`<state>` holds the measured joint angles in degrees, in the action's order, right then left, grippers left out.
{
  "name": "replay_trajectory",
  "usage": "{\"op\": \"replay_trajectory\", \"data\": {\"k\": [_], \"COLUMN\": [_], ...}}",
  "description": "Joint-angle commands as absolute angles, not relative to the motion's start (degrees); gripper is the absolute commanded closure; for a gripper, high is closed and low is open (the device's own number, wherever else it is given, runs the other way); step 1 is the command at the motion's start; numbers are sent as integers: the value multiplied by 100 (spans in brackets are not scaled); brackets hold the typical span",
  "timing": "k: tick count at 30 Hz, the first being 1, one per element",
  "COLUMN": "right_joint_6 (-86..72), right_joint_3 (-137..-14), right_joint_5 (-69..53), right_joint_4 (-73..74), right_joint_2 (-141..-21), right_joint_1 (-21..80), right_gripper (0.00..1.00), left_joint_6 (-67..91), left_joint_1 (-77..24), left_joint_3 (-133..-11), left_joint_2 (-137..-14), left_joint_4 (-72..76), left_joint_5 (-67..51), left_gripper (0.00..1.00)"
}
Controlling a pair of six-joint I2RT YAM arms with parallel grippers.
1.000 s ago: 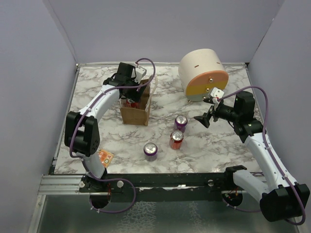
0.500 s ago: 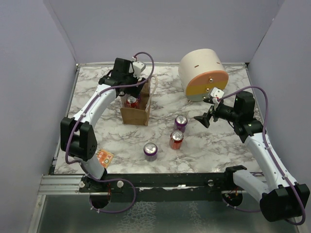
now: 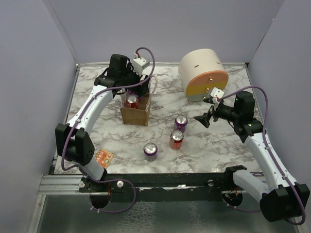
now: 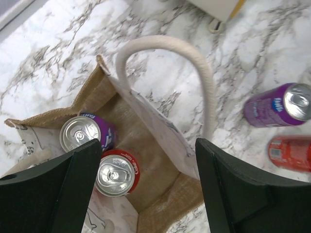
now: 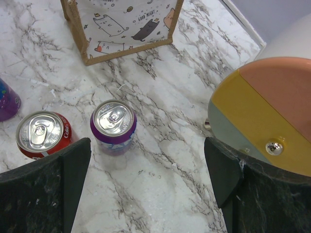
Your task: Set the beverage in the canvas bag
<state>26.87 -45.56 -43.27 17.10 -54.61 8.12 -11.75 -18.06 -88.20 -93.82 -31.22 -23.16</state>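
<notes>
Top external view: the canvas bag [image 3: 134,114] stands upper left of centre, two cans [image 4: 115,175] inside, the left gripper [image 4: 146,155] spread and empty above its mouth. At centre, the right gripper [image 3: 203,119], fingers released, hangs just right of the upright purple can [image 3: 181,123]. That arm's nearer, I'd say.

left arm [image 3: 90,109] stretched far forward, wrist bent down, left end effector [image 3: 132,88] spread wide, empty. right arm [image 3: 262,145] elbow-bent, right end effector [image 3: 201,120] also spread, empty.
</notes>
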Motion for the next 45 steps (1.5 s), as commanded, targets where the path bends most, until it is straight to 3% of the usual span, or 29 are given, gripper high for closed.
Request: {"op": "replay_trajectory", "data": {"k": [1, 7, 17, 29, 36, 45], "right_joint_6": [2742, 2742, 2743, 2738, 2725, 2722], "right_joint_3": [-4504, -4506, -4512, -4496, -4499, -4498], "right_joint_5": [-4316, -4326, -4284, -4279, -4295, -4313], "right_joint_4": [1662, 1661, 1661, 1644, 1643, 1644], "right_joint_2": [-5390, -5384, -5381, -5421, -5452, -5442], "right_joint_1": [773, 769, 773, 765, 731, 686], "right_gripper": [0, 0, 0, 0, 0, 0], "left_joint_6": [-1392, -2302, -3786, -4993, -5097, -4949], "left_joint_1": [-1780, -1976, -3500, -3877, -4011, -4317], "left_joint_3": [-8597, -8096, -6861, -5783, -5583, -5243], "left_joint_2": [-8633, -7924, -7040, -6729, -6803, -7240], "left_joint_4": [-2738, -3150, -4382, -5353, -5204, -4563], "left_joint_5": [-3419, -4368, -3632, -3736, -3498, -3401], "left_gripper": [20, 20, 21, 16, 7, 6]}}
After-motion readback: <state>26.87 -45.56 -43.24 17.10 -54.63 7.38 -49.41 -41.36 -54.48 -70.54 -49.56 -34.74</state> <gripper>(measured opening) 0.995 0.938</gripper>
